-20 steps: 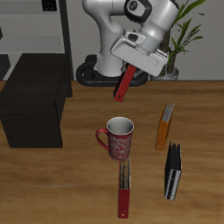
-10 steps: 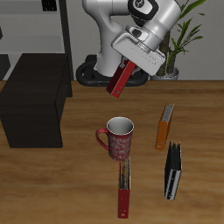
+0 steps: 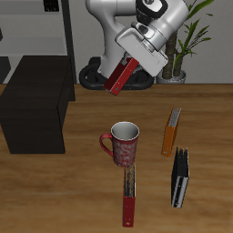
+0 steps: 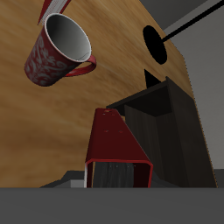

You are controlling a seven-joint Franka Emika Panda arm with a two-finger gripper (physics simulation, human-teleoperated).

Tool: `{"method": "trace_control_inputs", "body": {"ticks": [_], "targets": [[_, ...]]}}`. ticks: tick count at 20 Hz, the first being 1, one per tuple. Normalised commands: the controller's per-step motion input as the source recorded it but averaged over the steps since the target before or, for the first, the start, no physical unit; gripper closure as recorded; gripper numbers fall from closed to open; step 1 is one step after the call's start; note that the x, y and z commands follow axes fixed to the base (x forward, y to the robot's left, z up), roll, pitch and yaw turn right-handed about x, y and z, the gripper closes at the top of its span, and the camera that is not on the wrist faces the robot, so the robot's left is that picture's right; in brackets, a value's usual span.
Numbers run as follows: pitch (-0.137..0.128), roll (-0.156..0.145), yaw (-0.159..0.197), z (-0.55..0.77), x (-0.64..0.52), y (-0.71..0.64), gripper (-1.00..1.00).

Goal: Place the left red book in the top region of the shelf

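My gripper point(image 3: 133, 62) is shut on the left red book point(image 3: 120, 77), a plain red hardcover that hangs tilted from it, high above the table behind the mug. In the wrist view the book point(image 4: 115, 147) fills the space between the fingers, dark grey page edges showing. The shelf point(image 3: 36, 98), a low matte black unit with a flat top, stands at the table's side, apart from the book; it also shows in the wrist view point(image 4: 166, 114).
A patterned red mug point(image 3: 123, 143) stands mid-table, also in the wrist view point(image 4: 58, 48). Another slim red book point(image 3: 129, 193) lies in front of it. An orange book point(image 3: 170, 132) and a dark book point(image 3: 180, 177) lie beside. A grey rack point(image 3: 64, 27) and a plant point(image 3: 187, 41) stand behind.
The gripper has lifted the red book higher and carried it a little toward the shelf side, tilting it more. Nothing else has moved.
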Motion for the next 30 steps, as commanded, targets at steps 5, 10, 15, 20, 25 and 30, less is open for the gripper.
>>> {"method": "trace_control_inputs", "body": {"ticks": [5,10,15,20,25,30], "targets": [[0.03,-0.165,-0.007,-0.07,0.18,-0.13,1.0],[0.003,-0.092,0.003,-0.07,0.1,0.02,1.0],[-0.004,-0.067,0.017,-0.08,0.09,0.22,1.0],[0.015,-0.085,-0.016,-0.01,0.09,0.18,1.0],[0.016,-0.05,-0.002,-0.05,0.12,0.13,1.0],[0.073,-0.059,-0.026,-0.1,0.16,-0.02,1.0]]}}
